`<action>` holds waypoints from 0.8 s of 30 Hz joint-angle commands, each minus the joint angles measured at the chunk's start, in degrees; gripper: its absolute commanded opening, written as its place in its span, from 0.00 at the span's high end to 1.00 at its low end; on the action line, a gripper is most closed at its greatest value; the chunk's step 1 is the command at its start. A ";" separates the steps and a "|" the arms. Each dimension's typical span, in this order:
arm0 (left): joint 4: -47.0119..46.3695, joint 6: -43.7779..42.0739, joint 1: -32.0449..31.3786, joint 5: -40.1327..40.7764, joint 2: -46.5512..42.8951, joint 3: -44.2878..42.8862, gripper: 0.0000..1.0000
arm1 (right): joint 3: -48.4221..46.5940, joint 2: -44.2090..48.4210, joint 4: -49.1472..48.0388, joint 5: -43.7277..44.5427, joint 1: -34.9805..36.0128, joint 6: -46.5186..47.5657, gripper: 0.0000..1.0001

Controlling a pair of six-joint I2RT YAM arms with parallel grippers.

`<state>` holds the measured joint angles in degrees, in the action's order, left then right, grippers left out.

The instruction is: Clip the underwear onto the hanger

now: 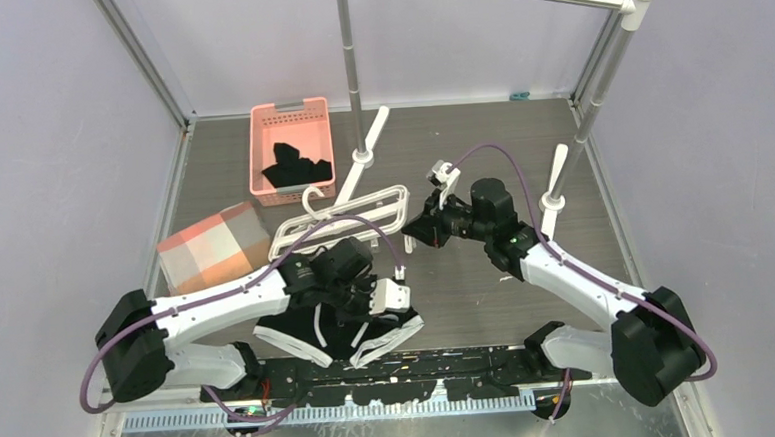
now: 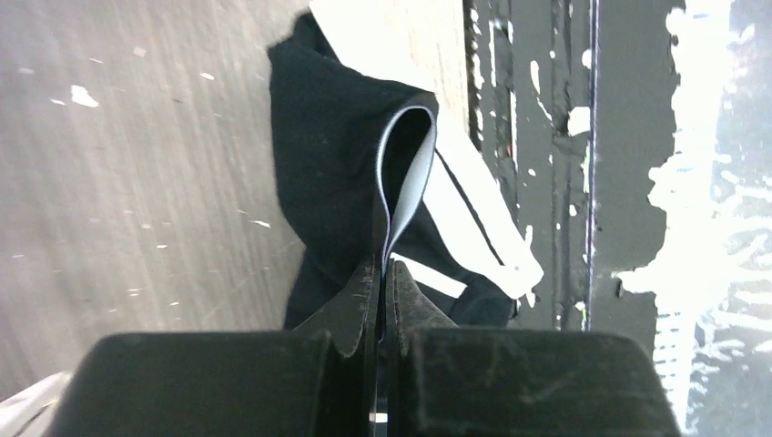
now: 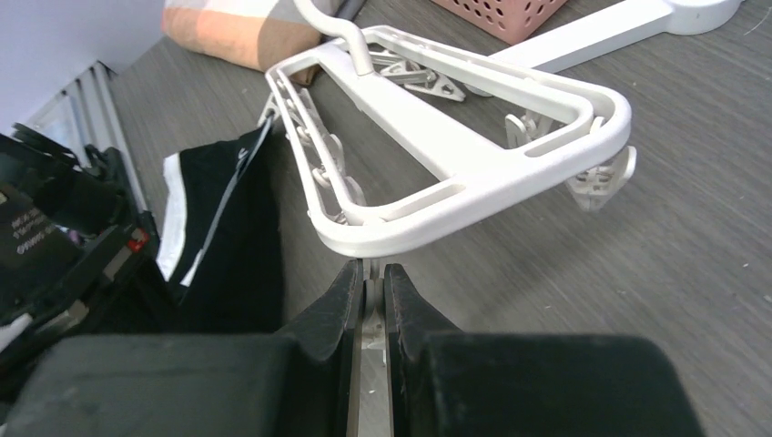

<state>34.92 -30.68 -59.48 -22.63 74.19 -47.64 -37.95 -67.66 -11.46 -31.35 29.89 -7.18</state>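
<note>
Pinching a fold of the underwear [image 2: 328, 155], the left pincer [image 2: 380, 273] was clenched tight on the black cloth and its white edge, likely so it could lift that bit up. The underwear lay on the surface [image 3: 637, 273] just beside the hanger [image 3: 437, 150], on its near side. The right pincer [image 3: 369, 273] was clenched on one of the hanger's clips, probably to hold it steady for clipping.

underwear [image 1: 345, 339]: black, white piping, bunched on surface at near edge, one fold pinched upright in left end effector [image 2: 378, 300] | hanger [image 3: 428, 137]: white rectangular frame, small clips beneath, hook at far side, one clip gripped by right end effector [image 3: 369, 291]
</note>
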 commanded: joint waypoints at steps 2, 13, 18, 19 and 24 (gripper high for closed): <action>-7.13 4.15 0.63 1.98 -4.65 -0.61 1.00 | 2.00 6.39 -3.33 -1.83 0.48 -5.63 0.99; -6.97 4.29 0.93 3.44 0.55 -7.12 1.00 | 4.14 10.19 -3.31 -2.02 2.85 -15.33 0.99; -7.94 5.18 0.94 2.87 2.46 -9.58 1.00 | 4.97 11.06 -2.53 -1.69 4.58 -16.74 0.99; -7.87 5.10 0.94 3.12 2.97 -10.02 1.00 | 5.12 11.34 -2.51 -1.55 4.74 -16.99 0.99; -7.84 5.14 1.00 4.30 4.09 -11.48 1.00 | 5.88 11.64 -1.98 -1.22 5.55 -18.88 0.99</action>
<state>30.24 -26.28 -58.52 -17.98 78.26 -55.70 -31.94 -57.47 -10.87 -32.38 34.48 -23.40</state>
